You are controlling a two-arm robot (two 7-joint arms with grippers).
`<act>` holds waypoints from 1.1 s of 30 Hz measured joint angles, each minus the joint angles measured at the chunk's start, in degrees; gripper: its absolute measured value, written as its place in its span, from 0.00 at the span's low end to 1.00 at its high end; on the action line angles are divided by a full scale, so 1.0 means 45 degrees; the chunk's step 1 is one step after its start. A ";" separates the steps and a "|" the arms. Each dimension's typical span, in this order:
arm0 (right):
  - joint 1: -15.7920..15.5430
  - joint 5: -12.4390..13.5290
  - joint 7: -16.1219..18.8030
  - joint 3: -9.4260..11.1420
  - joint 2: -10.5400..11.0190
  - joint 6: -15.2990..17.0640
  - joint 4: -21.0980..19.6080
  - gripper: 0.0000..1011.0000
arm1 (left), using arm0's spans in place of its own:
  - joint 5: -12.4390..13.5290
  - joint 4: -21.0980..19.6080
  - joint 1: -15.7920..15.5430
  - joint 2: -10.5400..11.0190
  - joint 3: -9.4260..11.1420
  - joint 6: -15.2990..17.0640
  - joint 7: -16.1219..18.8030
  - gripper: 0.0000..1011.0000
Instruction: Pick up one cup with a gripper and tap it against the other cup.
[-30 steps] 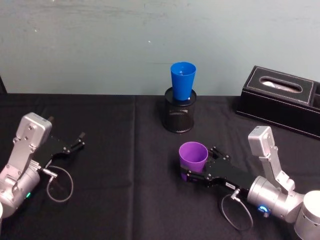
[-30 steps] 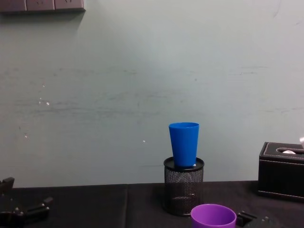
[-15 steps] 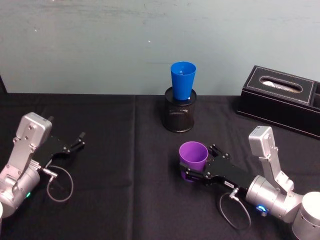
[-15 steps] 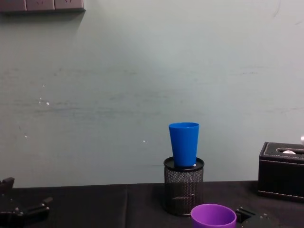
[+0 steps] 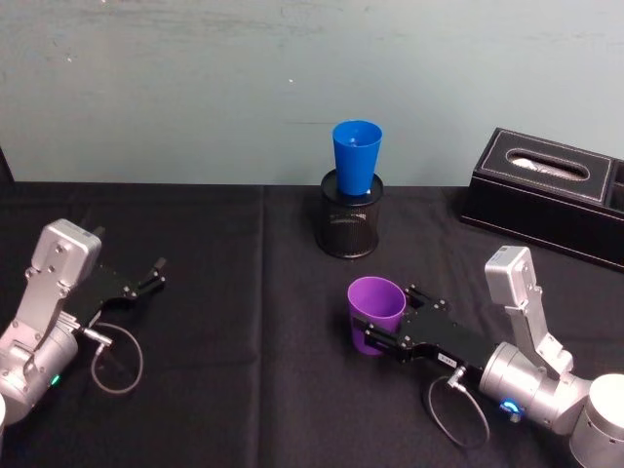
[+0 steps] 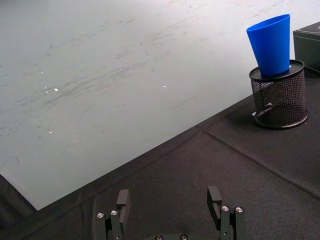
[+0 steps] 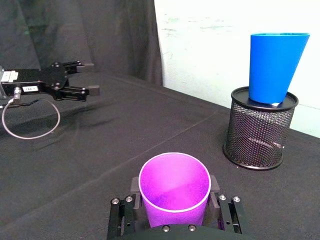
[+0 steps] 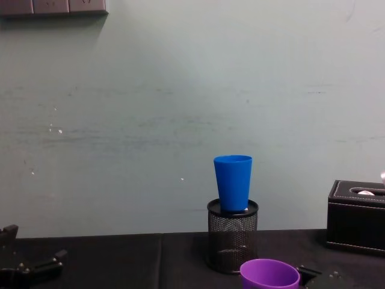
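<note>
The purple cup [image 5: 376,310] stands at the table's middle right with my right gripper [image 5: 388,318] closing on it. A black finger [image 7: 135,186] is on each side of the cup [image 7: 174,186]. Its rim shows low in the chest view [image 8: 269,274]. The blue cup [image 5: 357,156] sits upright on top of a black wire-mesh pen holder [image 5: 351,229] farther back, well apart from the purple cup. My left gripper [image 5: 154,274] rests open at the far left of the table, nothing between its fingers [image 6: 122,199].
A black tissue box [image 5: 551,190] stands at the back right near the wall. A black cloth [image 5: 244,322] covers the table, with bare cloth between the two arms and in front of the pen holder [image 8: 232,238].
The purple cup has hardly moved, and my right gripper has started to close. The left arm and the blue cup have not moved.
</note>
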 joint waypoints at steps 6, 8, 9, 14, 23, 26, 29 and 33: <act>0.0000 0.0006 0.0000 -0.0006 0.0004 0.0009 -0.0009 0.74 | -0.0001 0.0000 0.0000 0.0000 0.0000 0.0000 0.0000 1.00; 0.0001 0.0008 0.0000 -0.0006 0.0006 0.0010 -0.0010 0.73 | 0.0000 0.0000 0.0000 0.0000 0.0000 0.0000 0.0000 1.00; 0.0000 0.0009 0.0000 -0.0006 0.0007 0.0011 -0.0010 0.73 | 0.0000 0.0000 0.0000 -0.0001 0.0000 -0.0001 0.0000 1.00; 0.0000 0.0016 0.0001 -0.0006 0.0012 0.0016 -0.0012 0.72 | 0.0000 0.0000 0.0000 0.0000 0.0000 0.0000 0.0000 1.00; 0.0001 0.0020 0.0001 -0.0006 0.0015 0.0023 -0.0012 0.72 | 0.0000 0.0000 0.0000 0.0000 0.0000 0.0000 0.0001 1.00; 0.0001 0.0020 0.0002 -0.0006 0.0015 0.0028 -0.0012 0.72 | 0.0000 0.0000 -0.0001 0.0000 0.0000 0.0001 0.0000 1.00; 0.0001 0.0020 0.0001 -0.0006 0.0016 0.0030 -0.0012 0.72 | -0.0001 0.0000 0.0000 0.0000 0.0000 0.0000 0.0000 1.00; 0.0001 0.0020 0.0001 -0.0006 0.0015 0.0030 -0.0012 0.72 | 0.0000 -0.0001 0.0000 0.0000 0.0000 0.0000 0.0000 1.00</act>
